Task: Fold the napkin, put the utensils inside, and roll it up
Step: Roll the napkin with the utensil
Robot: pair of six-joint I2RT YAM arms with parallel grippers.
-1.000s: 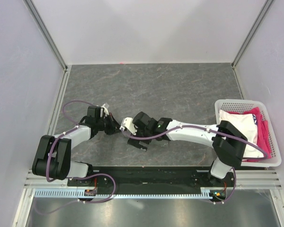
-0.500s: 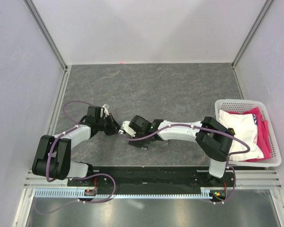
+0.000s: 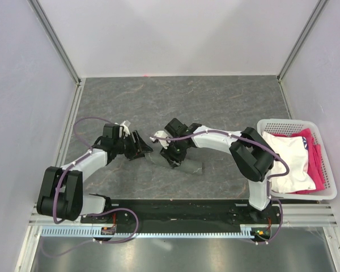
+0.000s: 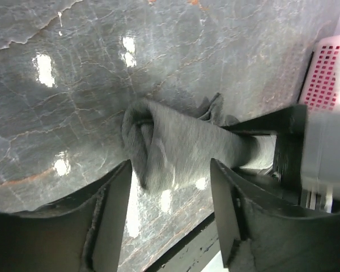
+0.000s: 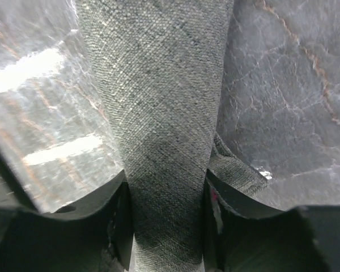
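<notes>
- Since a second ago, the right arm had swung its elbow in toward the middle of the surface (image 3: 215,102), and the left end effector (image 3: 140,146) had slid a little toward the right one.
- With the arm out of the way, the napkin (image 3: 190,166) showed in the top view as a short grey roll.
- It lay close to the near edge of the surface, about halfway between the left and right edges.
- The right end effector (image 5: 164,198) was clamped on the napkin, with one finger pressed on each side of the roll.
- The left end effector (image 4: 170,170) had its fingers wide apart and held nothing. One end of the roll sat just in front of them.
- No orange utensils showed anywhere. They may have been inside the roll, but I could not tell.
- It looked like the last step, the rolling, was almost done.
- One bit of the napkin stuck out loose beside the roll.
- Next, that bit probably needed tucking in so the roll stayed tight.
- Letting go would likely need to be slow, or the soft cloth might spring open.
</notes>
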